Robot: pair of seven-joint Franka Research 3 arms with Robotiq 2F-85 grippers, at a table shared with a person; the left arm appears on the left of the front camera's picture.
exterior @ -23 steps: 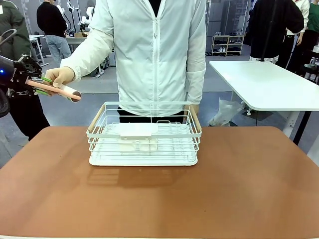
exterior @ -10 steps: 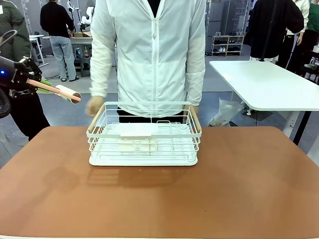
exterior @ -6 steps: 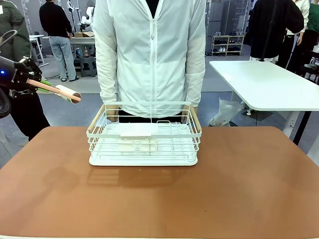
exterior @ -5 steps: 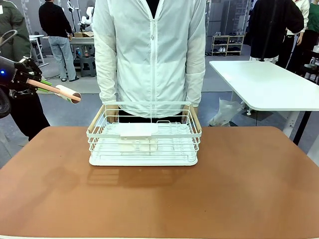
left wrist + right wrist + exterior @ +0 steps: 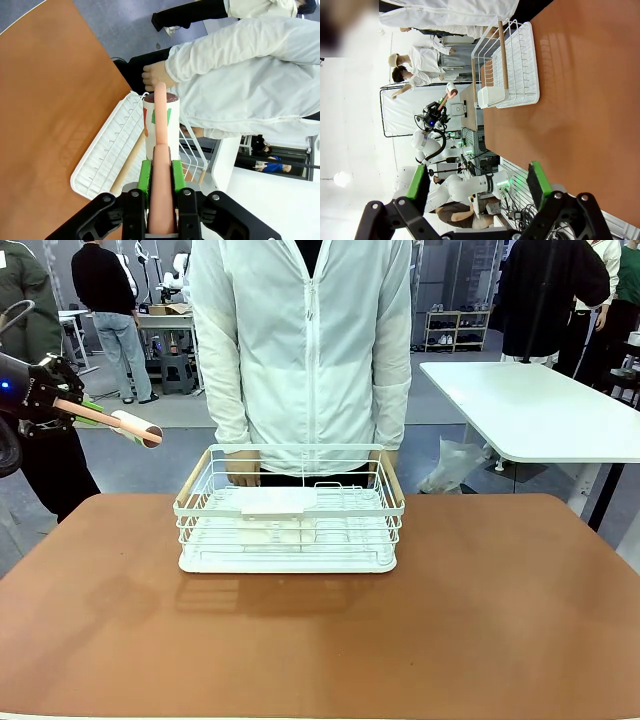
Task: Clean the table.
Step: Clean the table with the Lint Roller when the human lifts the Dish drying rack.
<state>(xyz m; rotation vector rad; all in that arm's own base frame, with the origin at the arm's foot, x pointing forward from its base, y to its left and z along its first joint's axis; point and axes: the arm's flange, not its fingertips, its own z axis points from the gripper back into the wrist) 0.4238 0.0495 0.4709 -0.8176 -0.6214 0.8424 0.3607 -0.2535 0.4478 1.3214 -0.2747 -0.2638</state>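
Sitting on table (image 5: 480,620), white wire rack (image 5: 290,540), white box (image 5: 277,502) at near wall

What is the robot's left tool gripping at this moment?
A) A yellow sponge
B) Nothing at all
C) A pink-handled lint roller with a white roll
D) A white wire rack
C: the left tool is shut on the handle of the pink-handled lint roller with a white roll, and its green pads press both sides of the handle.

Grey floor (image 5: 180,465), white-topped table (image 5: 530,410) at right, low shelf (image 5: 455,330) behind.
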